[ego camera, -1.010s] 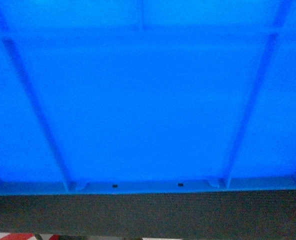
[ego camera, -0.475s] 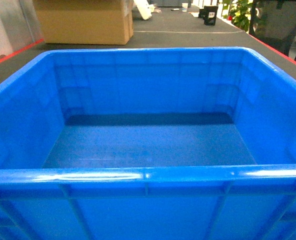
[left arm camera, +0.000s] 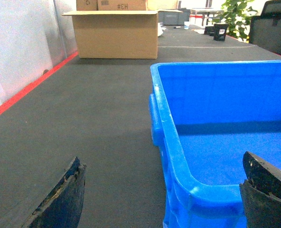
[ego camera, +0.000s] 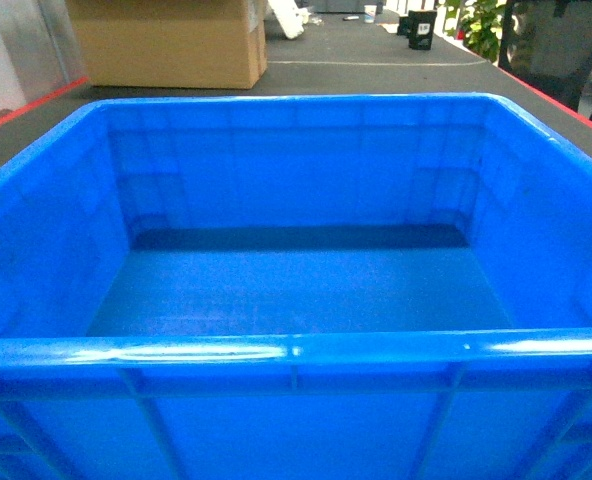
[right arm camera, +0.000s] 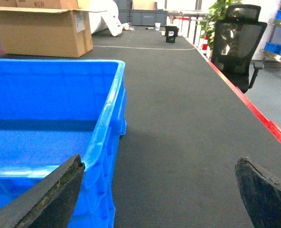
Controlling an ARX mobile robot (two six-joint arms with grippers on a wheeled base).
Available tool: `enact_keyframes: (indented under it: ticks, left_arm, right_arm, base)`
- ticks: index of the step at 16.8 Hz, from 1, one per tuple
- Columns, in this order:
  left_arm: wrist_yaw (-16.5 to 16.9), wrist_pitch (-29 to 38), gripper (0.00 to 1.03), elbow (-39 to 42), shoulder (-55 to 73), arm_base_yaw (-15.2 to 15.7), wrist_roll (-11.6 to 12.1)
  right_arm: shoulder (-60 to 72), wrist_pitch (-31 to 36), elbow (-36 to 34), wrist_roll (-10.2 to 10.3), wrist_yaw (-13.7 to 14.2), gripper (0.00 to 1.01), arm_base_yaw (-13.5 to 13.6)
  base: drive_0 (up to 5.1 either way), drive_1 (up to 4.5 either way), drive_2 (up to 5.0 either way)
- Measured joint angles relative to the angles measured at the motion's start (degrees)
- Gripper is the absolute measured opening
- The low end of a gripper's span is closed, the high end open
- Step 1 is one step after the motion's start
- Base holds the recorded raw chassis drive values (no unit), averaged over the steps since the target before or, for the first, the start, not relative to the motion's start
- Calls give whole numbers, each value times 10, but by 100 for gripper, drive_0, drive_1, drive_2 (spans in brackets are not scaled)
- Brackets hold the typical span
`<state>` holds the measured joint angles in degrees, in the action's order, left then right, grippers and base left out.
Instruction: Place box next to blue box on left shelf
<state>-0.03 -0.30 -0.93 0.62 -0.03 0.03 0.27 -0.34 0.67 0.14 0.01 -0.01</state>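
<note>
**Blue crate waits between two spread end effectors**

Head view: one box (ego camera: 296, 290), empty, fills the frame on the dark tabletop (ego camera: 376, 70), squarely ahead, likely for a two-armed lift. One cardboard carton (ego camera: 166, 40) stands beyond.

Left wrist view: the left end effector (left arm camera: 162, 194) is spread apart, straddling the crate's near-left corner.

Right wrist view: the right end effector (right arm camera: 162, 190) is likewise apart at the near-right corner; one office chair (right arm camera: 238, 45) stands off the tabletop's edge. A shelf with blue bins is visible at the top right.

The cardboard box (left arm camera: 116, 33) bears "#CH" on its upper flap; no other text is readable.
</note>
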Motion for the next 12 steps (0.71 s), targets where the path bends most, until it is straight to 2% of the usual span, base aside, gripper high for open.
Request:
enact_keyframes:
  ticks: [12]
  left_arm:
    - [0,0,98,0,0,0,0]
  right_arm:
    - [0,0,0,0,0,98,0]
  base:
    - [0,0,0]
